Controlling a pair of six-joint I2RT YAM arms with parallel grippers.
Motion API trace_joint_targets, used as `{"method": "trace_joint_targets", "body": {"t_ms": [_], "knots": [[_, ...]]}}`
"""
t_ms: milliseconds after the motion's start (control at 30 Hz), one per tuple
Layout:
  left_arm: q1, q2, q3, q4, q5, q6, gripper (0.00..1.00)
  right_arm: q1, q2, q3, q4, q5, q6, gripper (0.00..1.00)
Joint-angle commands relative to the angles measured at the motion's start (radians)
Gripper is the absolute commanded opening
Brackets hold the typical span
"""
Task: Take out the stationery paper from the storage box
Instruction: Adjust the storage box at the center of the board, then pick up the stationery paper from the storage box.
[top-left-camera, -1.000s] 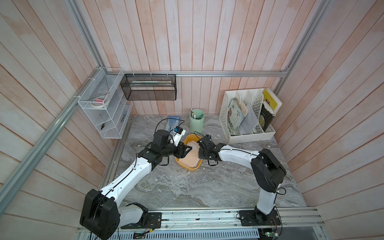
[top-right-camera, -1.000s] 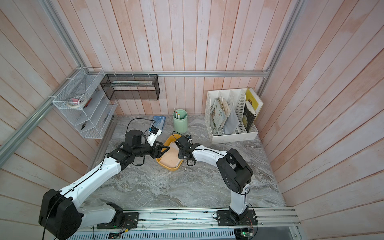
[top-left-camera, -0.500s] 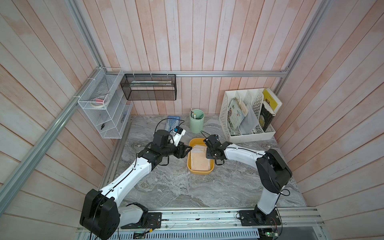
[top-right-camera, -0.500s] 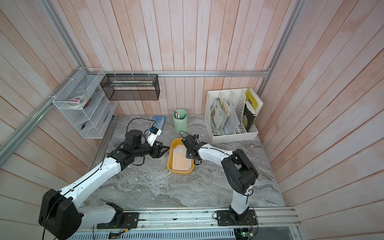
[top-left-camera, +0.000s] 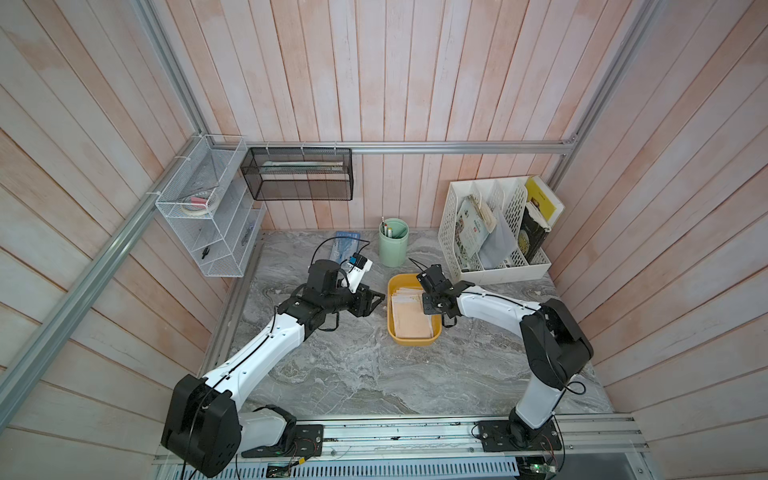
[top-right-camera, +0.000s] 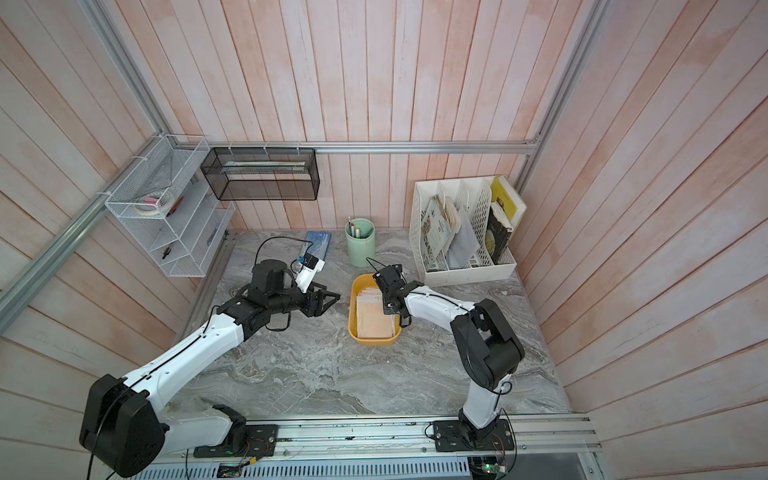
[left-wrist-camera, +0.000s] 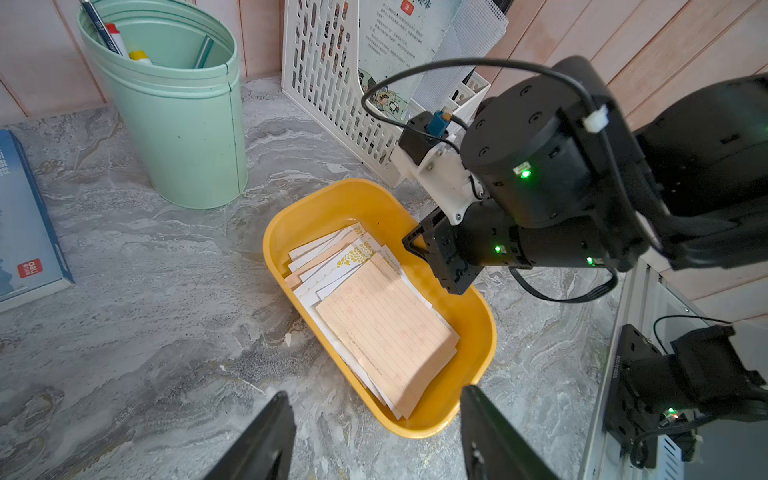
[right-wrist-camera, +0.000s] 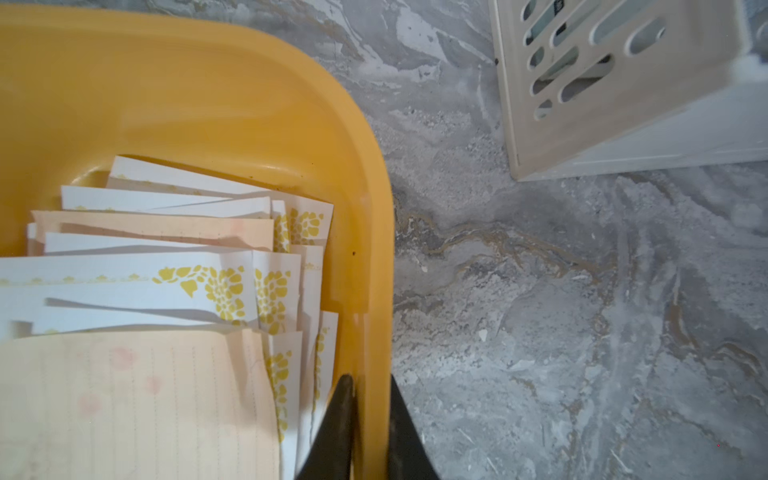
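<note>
Two fingers of the right gripper (right-wrist-camera: 369, 380) pinch the right wall of the shallow mustard-yellow plastic tub (top-left-camera: 411, 341) near the marbled tabletop's (top-left-camera: 374, 374) middle; peach and gold-bordered white paper sheets (left-wrist-camera: 386, 328) lie inside. The left gripper (top-left-camera: 380, 300) hangs open, empty, alongside. A mint-green cup (top-left-camera: 392, 247) and perforated white organizer (top-left-camera: 451, 232) stand behind.

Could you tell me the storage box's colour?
The storage box is mustard yellow; left wrist view best.
</note>
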Motion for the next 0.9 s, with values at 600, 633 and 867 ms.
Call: {"method": "trace_joint_targets", "body": {"t_ms": [600,633,867], "knots": [[0.004,-0.042,-0.060,0.057,-0.072,-0.062,0.66,0.083,-0.027,0.093,0.056,-0.083,-0.058,0.36],[0.004,-0.041,-0.060,0.056,-0.072,-0.062,0.66,0.083,-0.004,0.104,0.046,-0.094,-0.062,0.36],[0.005,-0.044,-0.064,0.052,-0.076,-0.063,0.66,0.074,0.121,0.158,-0.026,0.001,-0.046,0.36]]}}
